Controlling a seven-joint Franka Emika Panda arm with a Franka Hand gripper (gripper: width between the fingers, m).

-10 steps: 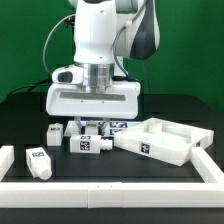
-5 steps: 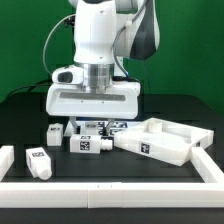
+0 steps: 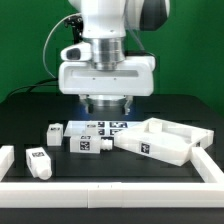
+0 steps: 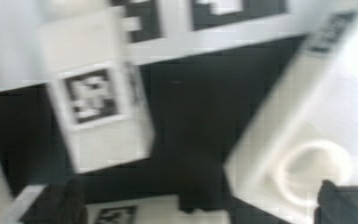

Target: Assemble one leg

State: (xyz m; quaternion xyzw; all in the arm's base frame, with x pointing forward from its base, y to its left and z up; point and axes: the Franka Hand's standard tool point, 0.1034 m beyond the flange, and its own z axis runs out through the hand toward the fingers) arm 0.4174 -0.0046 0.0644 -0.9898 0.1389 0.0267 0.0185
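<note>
The gripper point(image 3: 105, 108) hangs in the air above the black table point(image 3: 25, 125) and touches nothing. In the wrist view its two dark fingertips point(image 4: 34, 205) sit far apart (so the gripper point(image 4: 190, 205) is spread wide). Nothing is held between them.

The leg point(image 3: 88, 143) lies flat on the table. It is down below the hand and a bit nearer to the exterior camera. Its black-and-white tag faces that camera. In the wrist view the leg point(image 4: 91, 100) is at the bottom edge, and its tag is partly cut off.

Right under the hand lies the marker board point(image 3: 100, 126), flat on the table with its tags up. The leg lies just beside its front edge. The wrist view shows a bit of this board point(image 4: 167, 12) past the leg.

The big white panel point(image 3: 170, 140) lies below the hand, toward the exterior view's right, near the leg. In the wrist view the panel point(image 4: 291, 110) has a round hollow in it.

Two more legs lie toward the exterior view's left, a small one point(image 3: 52, 131) and another one point(image 3: 39, 161). Both are well apart from the hand.
</note>
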